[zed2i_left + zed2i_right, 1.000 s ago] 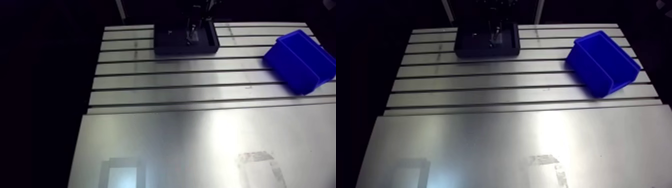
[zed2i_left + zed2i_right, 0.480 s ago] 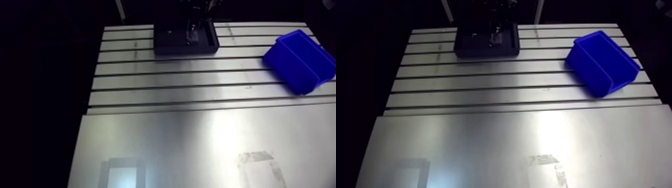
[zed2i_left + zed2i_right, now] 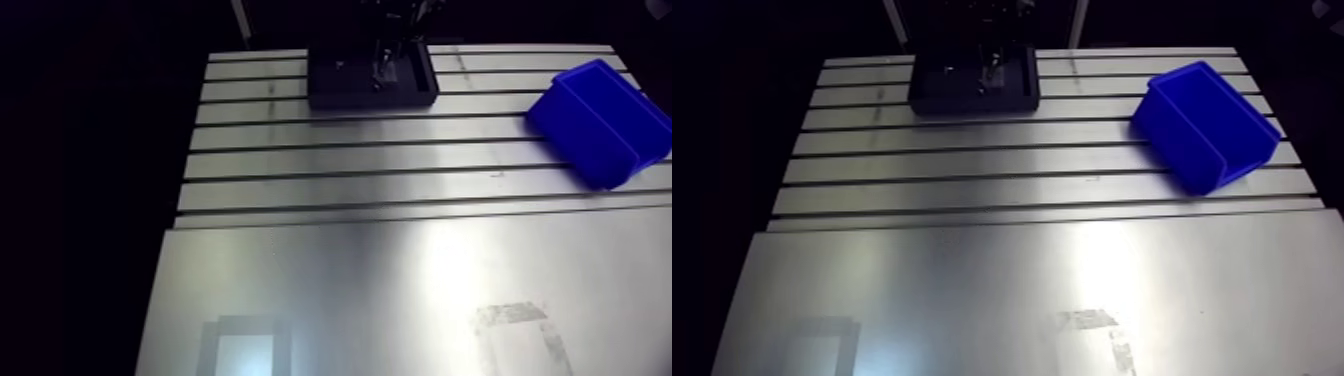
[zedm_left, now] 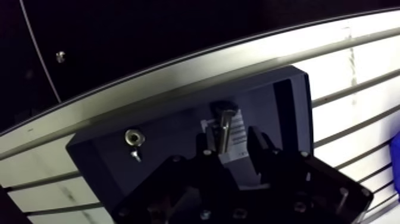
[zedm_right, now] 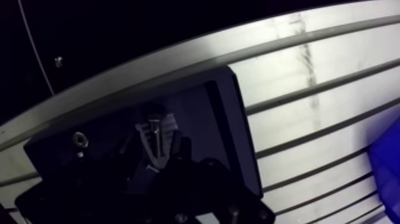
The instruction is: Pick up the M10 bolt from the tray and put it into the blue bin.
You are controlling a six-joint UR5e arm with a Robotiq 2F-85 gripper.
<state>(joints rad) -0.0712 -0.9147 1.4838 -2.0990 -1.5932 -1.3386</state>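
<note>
From my desk, the arm view puts the black tray [image 3: 365,98] at 12 o'clock on the slotted table [image 3: 350,160], hard against the far edge. The blue bin [image 3: 600,120] sits at roughly 2 o'clock, well apart from the tray and turned at an angle to the slots. The gripper [image 4: 226,122] comes down into the tray.

In the wrist view I see the M10 bolt [image 4: 223,134] standing on end between the two fingers, dark head uppermost and bright shank below. It has the ribbed grey patch behind it, with a gap to the dark finger on each side. I read that as the gripper open around the bolt. The lower end of the shank is hidden behind the gripper body, so I can't say whether it is touching the tray floor.

Also inside the tray, at about 9 o'clock from the gripper, lies a small silver nut [image 4: 134,138] with a tiny screw [image 4: 137,156] just beside it, both apart from the fingers.
</note>
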